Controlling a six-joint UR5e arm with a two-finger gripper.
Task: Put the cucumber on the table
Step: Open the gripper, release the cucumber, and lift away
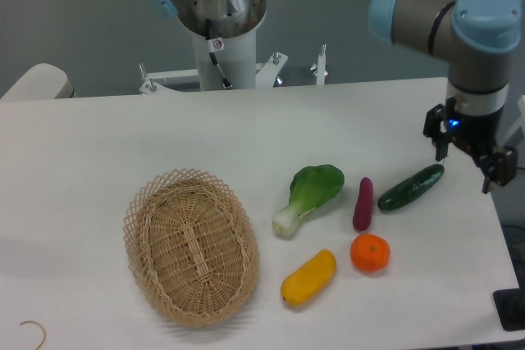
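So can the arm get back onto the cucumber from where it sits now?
Probably yes. The cucumber lies flat on the table, apart from the purple vegetable and the orange, with nothing above it. The gripper hangs just to its right; whether the jaws are open cannot be told.

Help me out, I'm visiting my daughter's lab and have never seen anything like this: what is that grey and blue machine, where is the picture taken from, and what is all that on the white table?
It is a jointed robot arm, grey tubes with light blue caps, ending in a black two-finger pincer at the right. One fixed camera looks down at the large white table from the front. On it lie an oval woven wicker basket, a leafy green bok choy, a small purple eggplant-like piece, an orange fruit, a yellow elongated vegetable and a dark green glossy cucumber. The cucumber rests on the table beside the pincer, which holds nothing that I can see.
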